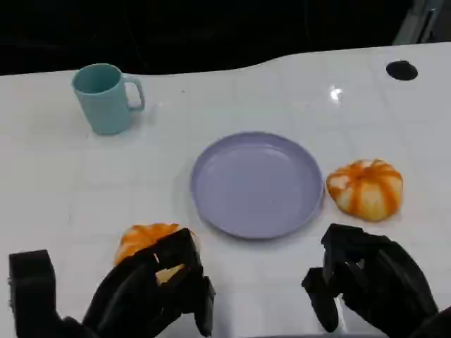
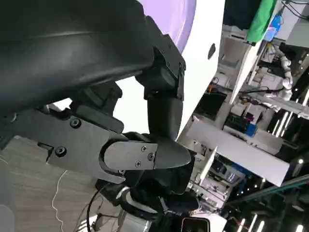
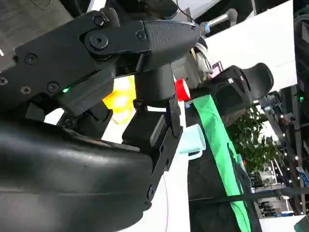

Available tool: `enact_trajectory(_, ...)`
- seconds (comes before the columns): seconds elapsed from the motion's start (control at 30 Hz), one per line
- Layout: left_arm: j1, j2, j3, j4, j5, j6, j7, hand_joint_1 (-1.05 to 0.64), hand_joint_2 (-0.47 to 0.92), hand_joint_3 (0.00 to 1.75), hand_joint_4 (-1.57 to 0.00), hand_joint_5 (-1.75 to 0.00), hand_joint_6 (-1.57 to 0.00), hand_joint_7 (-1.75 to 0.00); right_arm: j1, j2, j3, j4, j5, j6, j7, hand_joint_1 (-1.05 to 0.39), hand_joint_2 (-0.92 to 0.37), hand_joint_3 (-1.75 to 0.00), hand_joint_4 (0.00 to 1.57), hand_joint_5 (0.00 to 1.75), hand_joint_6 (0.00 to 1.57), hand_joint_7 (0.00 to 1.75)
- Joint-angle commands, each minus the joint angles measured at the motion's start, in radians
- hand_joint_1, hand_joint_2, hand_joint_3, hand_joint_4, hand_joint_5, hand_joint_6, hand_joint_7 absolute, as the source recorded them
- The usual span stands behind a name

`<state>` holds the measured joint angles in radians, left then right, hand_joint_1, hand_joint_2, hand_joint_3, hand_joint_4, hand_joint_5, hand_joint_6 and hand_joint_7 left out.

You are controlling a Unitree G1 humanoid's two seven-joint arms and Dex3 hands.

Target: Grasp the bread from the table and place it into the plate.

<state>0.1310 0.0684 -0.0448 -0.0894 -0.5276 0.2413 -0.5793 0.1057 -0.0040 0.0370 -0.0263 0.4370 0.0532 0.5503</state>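
The left hand (image 1: pixel 151 292) is hovering over the near-left part of the white table (image 1: pixel 63 183), its black fingers (image 1: pixel 184 255) closed above the near side of an orange-and-white striped bread roll (image 1: pixel 144 239) that is lying just beside the lavender plate (image 1: pixel 257 184), off its near-left rim. From the head view the fingers are overlapping the roll's near edge, but they are well above it, so the bread is not being held; the left wrist view is giving mostly the hand's own shell and a sliver of purple plate. A second roll (image 1: pixel 365 187) of the same pumpkin-like pattern is sitting at the plate's right rim, touching it or nearly so, and the right hand (image 1: pixel 366 282) is waiting on the near side of it, apart from it, fingers curled inward with nothing in them. The plate is lying bare in the middle, so the placing is not yet done; its position between the two rolls is keeping the carry short for either hand. A teal mug (image 1: pixel 106 97) is standing upright at the far left, well apart from the work and unlikely to interfere. The grasp on the left roll looks like the step in hand, and a soft rounded roll will probably want a gentle, enclosing grip.
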Motion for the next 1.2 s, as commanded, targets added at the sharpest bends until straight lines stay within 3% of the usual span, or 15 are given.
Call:
enact_trajectory(0.03, -0.003, 0.008, 0.008, 0.005, 0.010, -0.015, -0.006, -0.63, 0.92, 0.34, -0.88, -1.75, -0.64, -1.75, -0.002, -0.008, -0.008, 0.004, -0.005, -0.016, 0.002, -0.96, -0.74, -0.47, 1.20, 1.65, 1.04, 1.50)
enact_trajectory(0.43, -0.007, 0.008, 0.011, 0.010, 0.002, -0.015, -0.007, -0.63, 0.92, 0.34, -0.88, -1.75, -0.65, -1.75, -0.003, -0.006, -0.010, 0.005, -0.004, -0.014, 0.003, -0.95, -0.75, -0.46, 1.19, 1.68, 1.02, 1.52)
enact_trajectory(0.9, -0.002, -0.021, 0.037, -0.028, 0.034, -0.134, 0.036, -0.62, 0.92, 0.40, -0.82, -1.75, -0.56, -1.75, -0.008, -0.009, -0.012, 0.013, -0.003, -0.015, 0.007, -0.95, -0.75, -0.46, 1.19, 1.68, 1.01, 1.54)
enact_trajectory(1.07, -0.017, -0.014, 0.046, -0.029, 0.083, -0.238, 0.026, -0.61, 0.92, 0.38, -0.56, -1.75, -0.48, -1.39, -0.009, -0.008, -0.012, 0.012, -0.006, -0.015, 0.004, -0.95, -0.75, -0.46, 1.19, 1.68, 1.02, 1.53)
enact_trajectory(1.2, -0.046, 0.015, 0.051, -0.018, 0.177, -0.348, 0.033, -0.66, 0.92, 0.33, -0.46, -1.55, -0.44, -0.97, -0.010, -0.008, -0.012, 0.014, -0.007, -0.017, 0.005, -0.95, -0.75, -0.47, 1.19, 1.68, 1.02, 1.53)
